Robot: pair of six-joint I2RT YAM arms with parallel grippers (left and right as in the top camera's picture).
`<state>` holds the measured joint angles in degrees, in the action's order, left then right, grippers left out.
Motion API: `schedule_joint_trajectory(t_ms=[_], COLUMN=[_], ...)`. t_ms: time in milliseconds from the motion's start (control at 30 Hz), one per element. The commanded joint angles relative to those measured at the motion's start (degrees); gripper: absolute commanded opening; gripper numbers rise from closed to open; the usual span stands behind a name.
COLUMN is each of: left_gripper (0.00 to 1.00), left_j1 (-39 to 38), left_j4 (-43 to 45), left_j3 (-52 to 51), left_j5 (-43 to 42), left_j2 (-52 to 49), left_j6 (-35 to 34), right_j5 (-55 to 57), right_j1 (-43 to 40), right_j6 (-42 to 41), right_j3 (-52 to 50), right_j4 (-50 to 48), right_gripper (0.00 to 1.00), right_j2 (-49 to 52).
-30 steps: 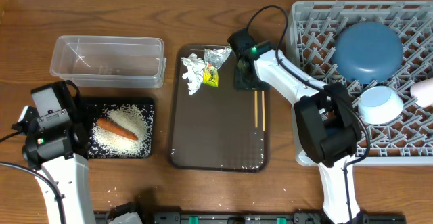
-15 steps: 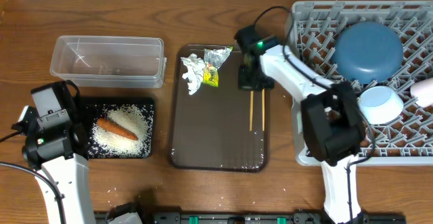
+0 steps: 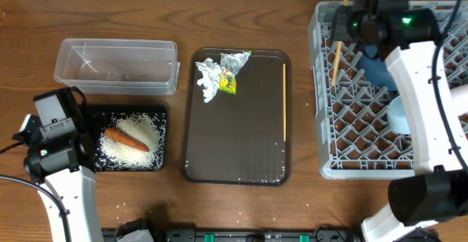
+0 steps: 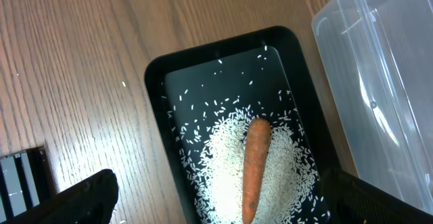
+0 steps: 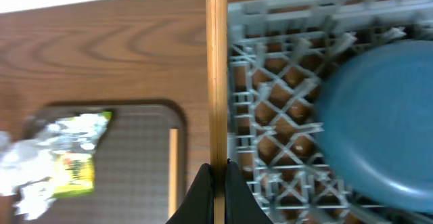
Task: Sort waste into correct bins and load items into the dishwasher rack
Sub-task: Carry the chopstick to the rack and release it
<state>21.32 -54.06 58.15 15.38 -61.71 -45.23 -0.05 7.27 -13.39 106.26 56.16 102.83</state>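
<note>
Carrot (image 3: 126,139) on rice (image 3: 146,128) in bin (image 3: 162,118), container (image 3: 117,66) behind, wrappers (image 3: 219,75) and chopstick (image 3: 284,103) on serving tray (image 3: 234,147), rack (image 3: 344,140) right.

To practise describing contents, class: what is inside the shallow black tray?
The black tray holds heaped white rice grains with a small orange carrot lying on top. Anything beneath the heap and carrot is covered.

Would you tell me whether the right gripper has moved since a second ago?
Yes: the right gripper went from the brown tray rightward to over the rack, holding one chopstick.
</note>
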Motion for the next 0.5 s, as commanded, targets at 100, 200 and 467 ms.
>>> schedule_joint_trajectory(t_ms=[100, 200, 467], left_gripper=[0.98, 0.98, 0.98], left_j1=[0.3, 0.3, 0.3], left_j4=[-0.3, -0.3, -0.3], left_j3=[0.7, 0.7, 0.7], left_j5=[0.5, 0.5, 0.5], left_j2=[0.3, 0.3, 0.3], left_j6=[-0.7, -0.7, -0.7], right_j5=[0.7, 0.7, 0.7], right_j1=[-1.6, -1.7, -1.5], right_j6=[5.8, 5.8, 4.2], right_j3=[-2.4, -2.4, -2.4], right_j4=[0.2, 0.2, 1.7], right_gripper=[0.02, 0.05, 0.92], right_j2=[6.7, 9.0, 10.3])
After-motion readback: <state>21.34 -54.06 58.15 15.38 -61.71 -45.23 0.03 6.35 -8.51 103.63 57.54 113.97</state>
